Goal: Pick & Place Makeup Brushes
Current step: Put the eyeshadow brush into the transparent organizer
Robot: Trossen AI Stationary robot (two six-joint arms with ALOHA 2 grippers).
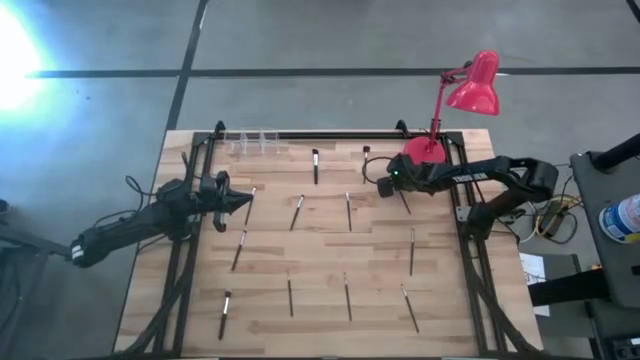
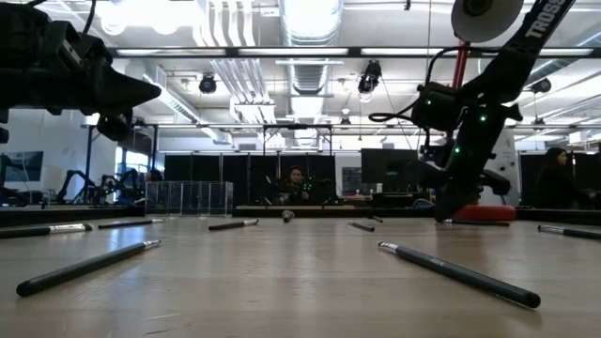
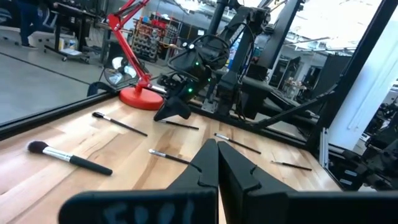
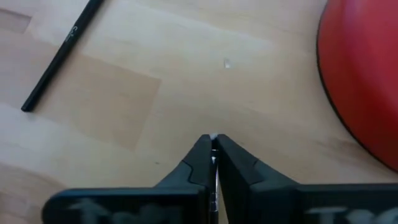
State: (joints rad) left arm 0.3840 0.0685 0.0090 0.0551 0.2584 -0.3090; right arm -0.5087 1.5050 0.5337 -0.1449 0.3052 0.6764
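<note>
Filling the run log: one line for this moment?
left gripper: shut, empty | right gripper: shut, empty, near lamp base | makeup brushes: on table

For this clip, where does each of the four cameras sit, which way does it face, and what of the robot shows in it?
High view: overhead, straight down on the table; both arms, left gripper, right gripper.
Low view: at tabletop height, looking level into the room; both arms come in from above.
Left wrist view: across the table; own shut fingers.
Right wrist view: down at the wood; own shut fingers.
Shared: the red lamp appears in the high and left wrist views.
</note>
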